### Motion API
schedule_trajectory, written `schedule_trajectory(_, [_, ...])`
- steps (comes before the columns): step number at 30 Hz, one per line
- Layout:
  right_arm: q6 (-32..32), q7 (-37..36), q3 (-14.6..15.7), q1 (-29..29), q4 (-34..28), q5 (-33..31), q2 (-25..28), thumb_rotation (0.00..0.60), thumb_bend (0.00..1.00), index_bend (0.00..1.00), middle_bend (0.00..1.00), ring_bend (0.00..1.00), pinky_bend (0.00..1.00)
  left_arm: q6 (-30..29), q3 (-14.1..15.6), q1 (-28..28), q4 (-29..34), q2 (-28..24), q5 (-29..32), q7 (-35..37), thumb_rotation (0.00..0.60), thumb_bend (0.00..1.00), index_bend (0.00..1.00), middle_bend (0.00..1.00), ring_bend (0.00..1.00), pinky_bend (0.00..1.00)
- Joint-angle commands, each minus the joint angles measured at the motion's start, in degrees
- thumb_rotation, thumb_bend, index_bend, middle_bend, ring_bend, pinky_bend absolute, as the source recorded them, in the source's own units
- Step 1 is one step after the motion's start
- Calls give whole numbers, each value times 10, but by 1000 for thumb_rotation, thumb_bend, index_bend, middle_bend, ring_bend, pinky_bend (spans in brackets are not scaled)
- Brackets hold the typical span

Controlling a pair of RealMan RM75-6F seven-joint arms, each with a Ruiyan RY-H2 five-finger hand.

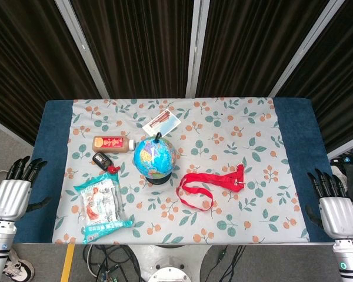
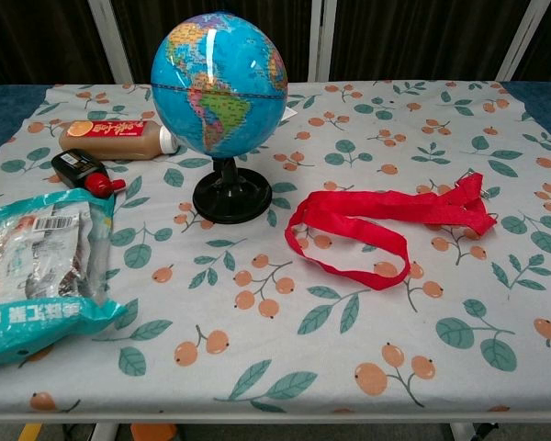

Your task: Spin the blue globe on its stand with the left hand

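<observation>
The blue globe (image 1: 155, 156) stands upright on its black stand (image 2: 231, 198), a little left of the middle of the surface (image 1: 294, 126), which carries a floral cloth (image 1: 235, 117) printed with orange berries and green leaves. Nothing touches the globe.

The left hand (image 1: 13, 197) hangs off the surface's left edge, at about 8 o'clock from the globe and well apart from it. Its dark fingers (image 1: 25, 168) point away from the robot, spread slightly and holding nothing. The right hand (image 1: 335, 212) sits off the right edge, at about 4 o'clock from the globe, also well apart; its fingers (image 1: 326, 182) are likewise extended, slightly apart and empty. Neither hand shows in the chest view.

At 10 o'clock from the globe lies a brown bottle (image 1: 112, 143) on its side with an orange label. Just below it, at 9 o'clock, lies a small black container with a red cap (image 1: 104, 161). At 7 o'clock lies a teal snack bag (image 1: 100, 207) with a clear window. At 12 o'clock, just behind the globe, lies a card (image 1: 162, 123). A red ribbon (image 1: 209, 185) lies looped at 3 to 4 o'clock, near the stand but apart from it.
</observation>
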State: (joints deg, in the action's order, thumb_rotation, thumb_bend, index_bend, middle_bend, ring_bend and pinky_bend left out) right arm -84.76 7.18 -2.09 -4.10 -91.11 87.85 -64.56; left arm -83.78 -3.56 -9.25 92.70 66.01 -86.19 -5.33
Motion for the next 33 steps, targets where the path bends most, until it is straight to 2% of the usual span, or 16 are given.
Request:
schedule_trajectory(1, [-1, -2, 0, 1, 1, 1, 1, 600, 256, 0, 0, 0, 0, 0, 0, -1, 2, -1, -1, -1, 600, 116, 146, 113, 0, 84])
schedule_trajectory(11, [-2, -1, -2, 1, 0, -2, -3, 600, 256, 0, 0, 0, 0, 2, -5, -10, 24, -15, -12, -7, 600, 116, 146, 114, 0, 84])
schedule_trajectory(20, [0, -6, 1, 2, 2, 1, 1, 600, 256, 0, 0, 0, 0, 10, -11, -39, 69, -26, -59, -24, 600, 116, 145, 114, 0, 84])
schedule_trajectory(27, [4, -10, 3, 2, 8, -1, -1, 600, 256, 0, 0, 0, 0, 55, -25, -93, 117, -28, -99, -53, 600, 116, 146, 114, 0, 84])
schedule_trajectory(33, [8, -13, 2, 0, 11, -3, -1, 600, 256, 0, 0, 0, 0, 105, -37, -144, 132, 7, -111, -65, 600, 116, 146, 113, 0, 84])
